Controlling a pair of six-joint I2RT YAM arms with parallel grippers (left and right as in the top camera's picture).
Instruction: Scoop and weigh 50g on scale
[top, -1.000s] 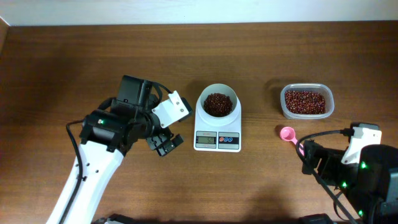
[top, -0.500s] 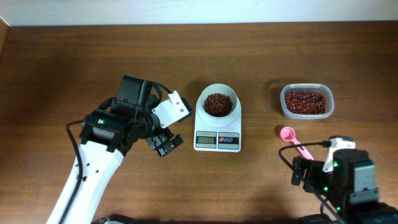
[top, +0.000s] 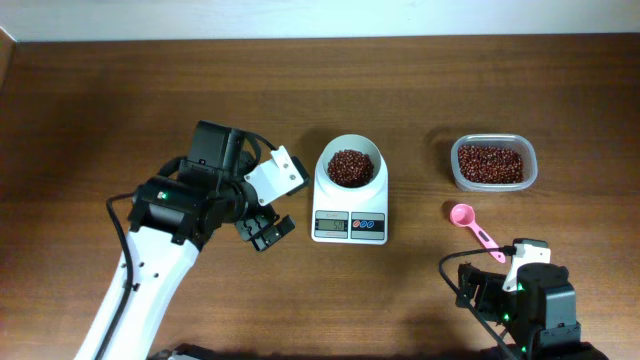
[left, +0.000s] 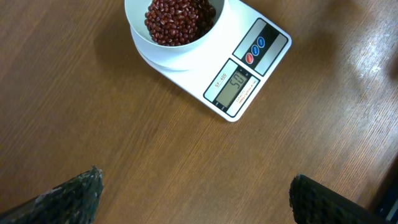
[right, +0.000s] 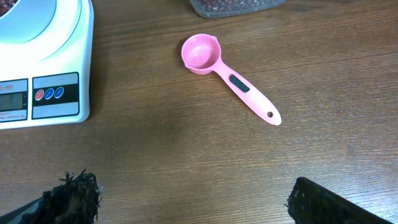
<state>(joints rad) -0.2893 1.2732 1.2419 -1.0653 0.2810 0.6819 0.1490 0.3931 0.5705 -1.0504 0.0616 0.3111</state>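
The white scale (top: 350, 212) stands mid-table, its round bowl holding a heap of red-brown beans (top: 350, 167). In the left wrist view the scale (left: 249, 68) and the beans (left: 177, 18) lie ahead of my left gripper (left: 196, 199), which is open and empty. From overhead that gripper (top: 272, 200) hovers just left of the scale. An empty pink scoop (top: 474, 226) lies on the table right of the scale. My right gripper (right: 199, 199) is open with nothing in it, short of the scoop (right: 227, 74); in the overhead view it (top: 508, 285) sits near the front edge.
A clear plastic tub (top: 492, 163) of more beans stands at the back right, beyond the scoop; its edge (right: 236, 6) shows at the top of the right wrist view. The scale's button panel (right: 46, 93) is at that view's left.
My right arm has come down toward the table. The left arm, scale and scoop have not moved.
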